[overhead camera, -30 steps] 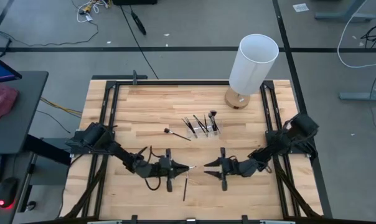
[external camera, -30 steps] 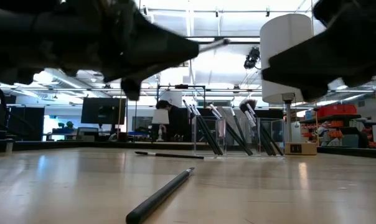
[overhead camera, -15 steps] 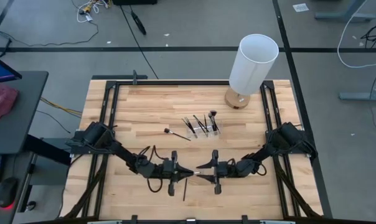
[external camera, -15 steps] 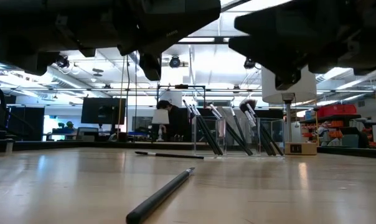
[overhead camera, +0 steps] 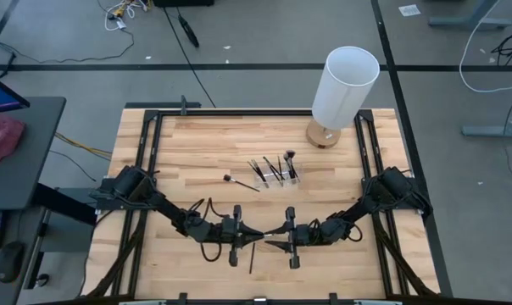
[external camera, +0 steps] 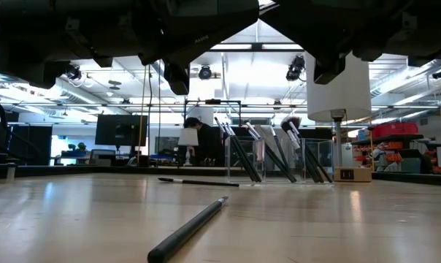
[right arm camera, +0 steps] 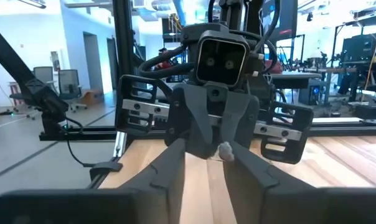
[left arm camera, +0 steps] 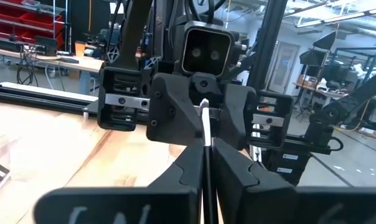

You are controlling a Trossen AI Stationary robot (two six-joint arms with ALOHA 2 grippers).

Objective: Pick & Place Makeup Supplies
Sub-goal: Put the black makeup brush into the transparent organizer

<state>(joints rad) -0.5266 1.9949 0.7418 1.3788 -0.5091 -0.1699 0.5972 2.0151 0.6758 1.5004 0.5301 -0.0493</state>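
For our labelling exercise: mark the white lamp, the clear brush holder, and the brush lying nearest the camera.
white lamp (overhead camera: 346, 85), high view, on the shade's side.
clear brush holder (overhead camera: 275, 180), high view, on its front wall.
nearest brush (external camera: 188, 230), low view, mid-handle.

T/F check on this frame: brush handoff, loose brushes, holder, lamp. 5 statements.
1. The left gripper is shut on a thin brush held up off the table. True.
2. The right gripper is parked at the table's far edge. False: it faces the left gripper tip to tip near the front centre, fingers either side of the brush's pale tip.
3. The clear holder is empty. False: several brushes stand in it.
4. One dark brush lies on the wood below the grippers, another left of the holder. True.
5. The white lamp lies tipped over. False: it stands upright at the far right.
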